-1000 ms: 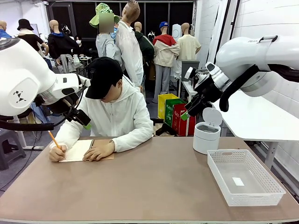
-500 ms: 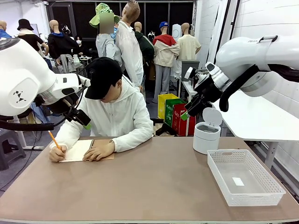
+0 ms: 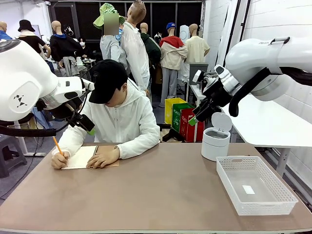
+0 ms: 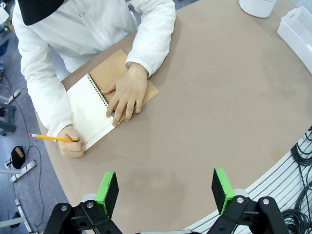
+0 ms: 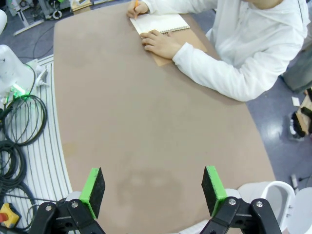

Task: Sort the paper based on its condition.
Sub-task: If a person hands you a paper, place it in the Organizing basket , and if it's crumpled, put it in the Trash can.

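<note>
The paper as a loose sheet is out of view. A person at the far left of the table writes with an orange pencil (image 3: 57,145) on the white page of a spiral notebook (image 3: 80,157) with a brown cover. Their other hand (image 3: 102,157) lies flat on it. My left gripper (image 3: 88,127) hangs open, high above the table near the person's shoulder. Its wrist view looks down on the notebook (image 4: 92,109) past empty fingers (image 4: 107,191). My right gripper (image 3: 197,117) is open too, raised over the table's far right, with nothing between its green pads (image 5: 213,182).
A white mesh basket (image 3: 267,206) stands at the right front with a tiny white label (image 3: 248,189) on its floor. Behind it is a white lidded bin (image 3: 215,139), lid up. The brown table's (image 3: 161,195) middle is bare. Cables (image 5: 19,122) run along the robot's side.
The person's pencil has tilted slightly as they write. Both arms have stayed where they were.
</note>
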`<state>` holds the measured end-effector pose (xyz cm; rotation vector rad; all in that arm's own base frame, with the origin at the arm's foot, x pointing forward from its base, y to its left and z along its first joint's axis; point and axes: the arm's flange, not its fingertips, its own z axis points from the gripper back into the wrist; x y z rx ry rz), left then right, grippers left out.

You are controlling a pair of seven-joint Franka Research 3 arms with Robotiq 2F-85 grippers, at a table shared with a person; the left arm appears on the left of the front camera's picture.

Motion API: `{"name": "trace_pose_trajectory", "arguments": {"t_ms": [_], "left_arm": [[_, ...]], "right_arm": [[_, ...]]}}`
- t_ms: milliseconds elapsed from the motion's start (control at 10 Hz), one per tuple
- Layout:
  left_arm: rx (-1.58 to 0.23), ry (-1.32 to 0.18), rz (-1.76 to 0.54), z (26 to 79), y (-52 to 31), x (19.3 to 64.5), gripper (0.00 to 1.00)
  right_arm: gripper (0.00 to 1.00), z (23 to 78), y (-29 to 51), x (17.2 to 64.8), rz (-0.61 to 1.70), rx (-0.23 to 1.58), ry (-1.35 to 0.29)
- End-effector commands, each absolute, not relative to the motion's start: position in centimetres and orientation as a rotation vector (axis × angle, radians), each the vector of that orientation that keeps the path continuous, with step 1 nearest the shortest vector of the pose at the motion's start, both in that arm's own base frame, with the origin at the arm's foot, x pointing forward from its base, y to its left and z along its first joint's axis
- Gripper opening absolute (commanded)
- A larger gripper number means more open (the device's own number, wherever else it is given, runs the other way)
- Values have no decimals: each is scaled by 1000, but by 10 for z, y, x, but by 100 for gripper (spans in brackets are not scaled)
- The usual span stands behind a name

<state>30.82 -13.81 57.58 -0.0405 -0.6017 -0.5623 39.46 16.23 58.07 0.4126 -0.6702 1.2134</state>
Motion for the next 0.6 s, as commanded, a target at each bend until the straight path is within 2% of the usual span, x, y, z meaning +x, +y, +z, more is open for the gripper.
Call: {"name": "trace_pose_trajectory", "arguments": {"t_ms": [0,500], "left_arm": [[-42,-602,-562,576,-137,308,100],[-42,-602,-562,576,-137,308,100]], "right_arm": [[100,581,162,394,1212,411,-670],[100,581,162,394,1212,411,-670]]}}
